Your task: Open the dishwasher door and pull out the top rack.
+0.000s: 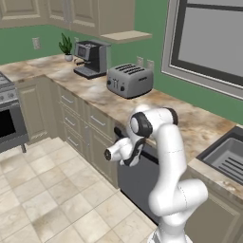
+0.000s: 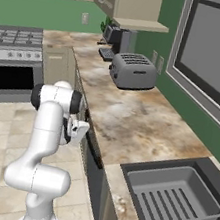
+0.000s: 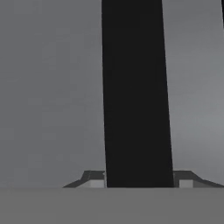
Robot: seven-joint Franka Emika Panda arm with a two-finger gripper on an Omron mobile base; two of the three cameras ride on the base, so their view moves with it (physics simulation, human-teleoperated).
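The dishwasher door [image 1: 135,186] is a dark grey panel under the counter, standing upright and flush with the cabinets; it also shows edge-on as the dishwasher door [image 2: 91,172]. Its long black bar handle [image 3: 135,87] runs up the middle of the hand view, passing between my two fingertips [image 3: 97,183]. My gripper [image 3: 138,183] is shut on that handle, with the grey door panel [image 3: 48,96] close behind it. From the base, the arm folds down so that the gripper [image 2: 84,129] sits against the door's top band. The top rack is hidden behind the door.
A silver toaster [image 1: 129,79] and a coffee machine [image 1: 91,58] stand on the marble counter [image 1: 199,124]. A sink basin [image 2: 175,201] lies to the right, the oven [image 1: 8,121] to the far left. Beige drawers [image 1: 71,121] flank the door, with tiled floor [image 1: 52,199] in front.
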